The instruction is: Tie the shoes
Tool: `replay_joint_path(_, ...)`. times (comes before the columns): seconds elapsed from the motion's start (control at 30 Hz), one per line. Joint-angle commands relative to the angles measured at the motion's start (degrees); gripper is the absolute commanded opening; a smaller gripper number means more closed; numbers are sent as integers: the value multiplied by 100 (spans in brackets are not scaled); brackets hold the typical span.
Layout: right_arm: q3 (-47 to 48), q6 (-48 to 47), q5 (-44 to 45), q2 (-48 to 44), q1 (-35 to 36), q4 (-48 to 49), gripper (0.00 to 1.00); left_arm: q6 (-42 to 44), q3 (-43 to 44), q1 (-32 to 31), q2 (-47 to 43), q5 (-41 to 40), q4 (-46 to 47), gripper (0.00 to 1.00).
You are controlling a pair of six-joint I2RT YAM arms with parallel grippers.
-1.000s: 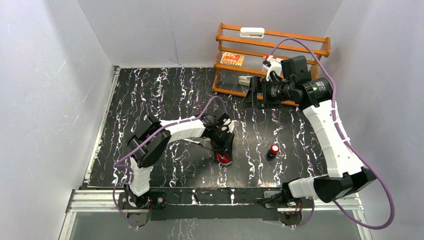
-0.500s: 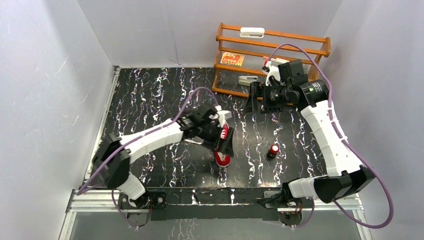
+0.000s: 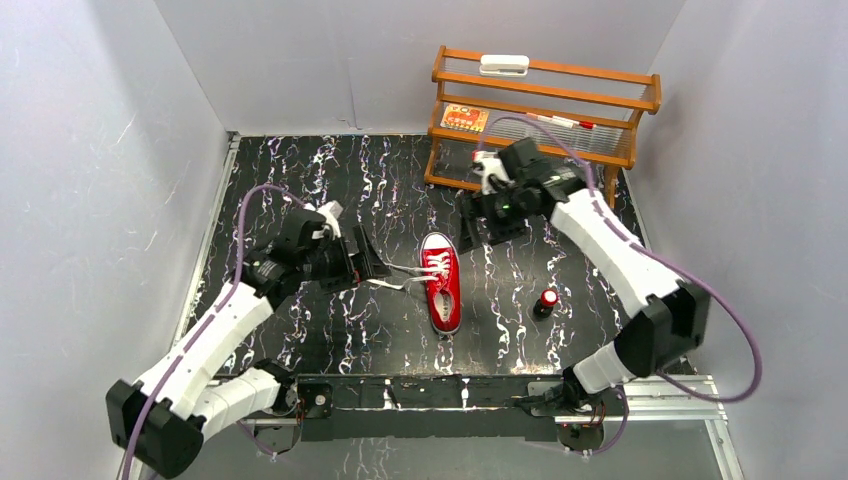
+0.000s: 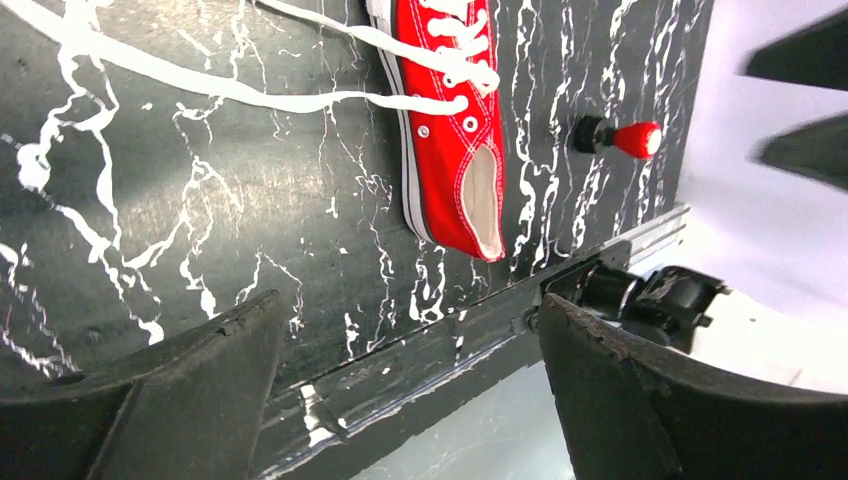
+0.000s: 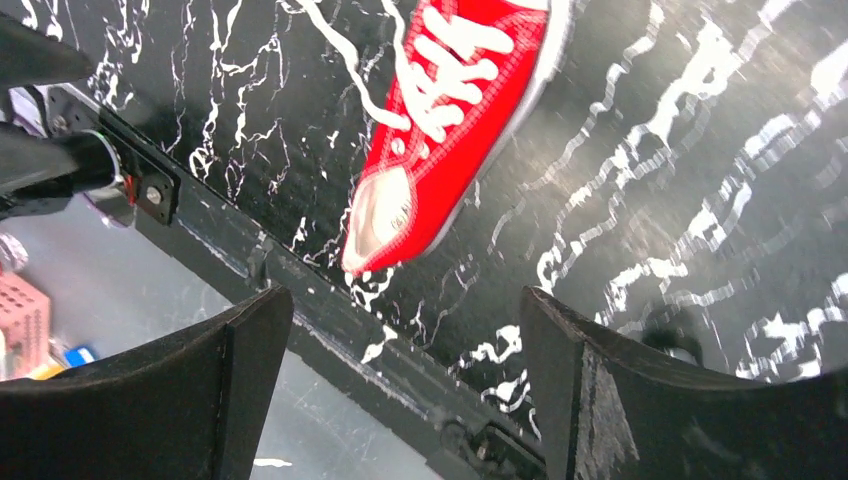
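The sneaker sits upright in the middle of the table, white toe cap pointing to the back wall, heel toward the arm bases. The laces are untied: threaded through the eyelets, but the loose ends trail off to the left across the dark marbled top.

The left arm reaches in from the left. The left jaws stand just left of the sneaker, close to the lace ends. In the left wrist view they are spread wide with nothing between them. The sneaker and a lace lie out ahead of them, untouched.

The right arm comes across from the right. The right jaws hang above the table just to the right of the sneaker's toe. The right wrist view looks down on the sneaker, and these jaws also gape wide, gripping nothing.

To the right of the sneaker, near it but apart, is a small red-and-black cylinder, which also shows in the left wrist view.
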Motion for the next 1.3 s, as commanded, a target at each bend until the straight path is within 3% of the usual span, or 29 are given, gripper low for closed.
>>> replay_joint_path(0.0, 158, -78, 277, 721, 873, 1072, 89, -804, 385, 28, -603, -684, -828, 95)
replay_joint_path(0.23, 1599, -512, 1038, 2683, 1806, 1249, 82, -267, 1739, 27, -692, -1302, -2678, 96)
replay_joint_path(0.37, 2698, -505, 1071, 3817, 1928, 878, 71, -215, 2224, 28, -740, -1493, -3529, 96)
replay_joint_path(0.67, 3404, -1176, 1391, 5028, 2298, 1072, 65, -947, 2184, 26, -1492, -1456, -3881, 98)
replay_joint_path(0.97, 3577, -1659, 2002, 5589, 2717, 1238, 59, -881, 2523, 28, -1472, -1623, -4204, 98)
replay_joint_path(1.23, 3561, -1248, 2377, 5307, 2731, 1592, 2, -682, 2447, 28, -1245, -1652, -4015, 98)
replay_joint_path(1.27, 3611, -1168, 2385, 5166, 2695, 1607, 0, -641, 2428, 28, -1216, -1652, -3938, 98)
